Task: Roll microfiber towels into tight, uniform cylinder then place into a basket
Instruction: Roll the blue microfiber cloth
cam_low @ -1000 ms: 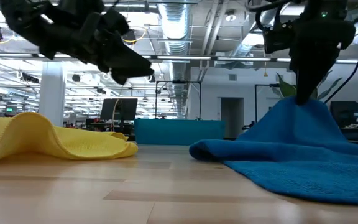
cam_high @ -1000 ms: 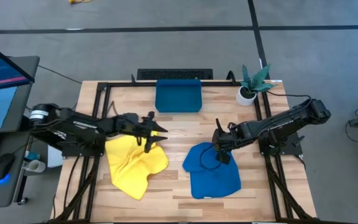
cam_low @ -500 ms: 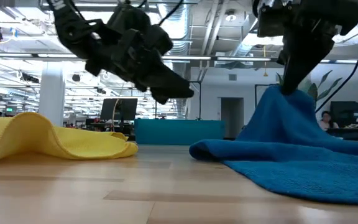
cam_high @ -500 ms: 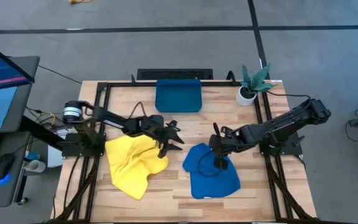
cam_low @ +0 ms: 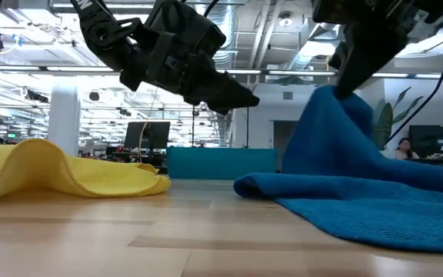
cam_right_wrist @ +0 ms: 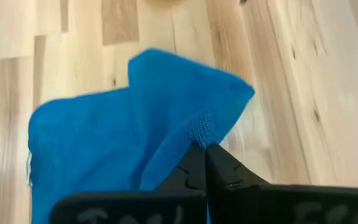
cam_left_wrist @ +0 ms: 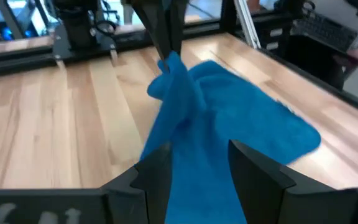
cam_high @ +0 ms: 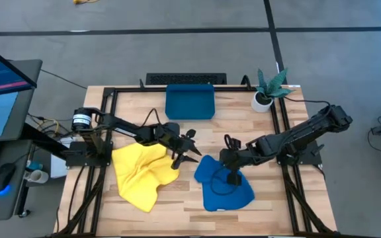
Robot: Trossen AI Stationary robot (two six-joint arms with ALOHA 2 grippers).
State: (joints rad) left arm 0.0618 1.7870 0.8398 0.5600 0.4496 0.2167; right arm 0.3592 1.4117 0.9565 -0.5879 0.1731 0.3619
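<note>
The blue towel [cam_high: 225, 187] lies crumpled at the table's middle right, one part pulled up into a peak [cam_low: 333, 96]. My right gripper [cam_high: 231, 173] is shut on that peak. My left gripper [cam_high: 192, 153] hovers open just left of the blue towel, above the table; in its wrist view the raised cloth [cam_left_wrist: 182, 118] shows beyond its open fingers [cam_left_wrist: 197, 155]. The yellow towel [cam_high: 141, 174] lies rumpled on the table at the left, with no gripper touching it. The teal basket [cam_high: 190, 101] sits at the far middle. My right gripper pinches a bunched fold of the blue towel [cam_right_wrist: 201, 129] between its two shut fingers [cam_right_wrist: 194, 163]. The fingers come from above, slanting down from the table's right side. The pinched part stands lifted as a peak; the towel's remaining cloth [cam_low: 375, 208] slopes down slack onto the table.
A small white pot with a green plant [cam_high: 267, 90] stands at the far right corner. Black frame rails [cam_high: 106, 125] run along both sides of the table. Bare wood [cam_high: 197, 132] lies between the basket and the two towels.
My left gripper has swung from above the yellow towel toward the table's right, rolling as it went, and now hangs beside the blue towel. My right gripper has tipped and drawn the blue towel's lifted peak toward the left; the cloth's lower part has stayed on the table.
</note>
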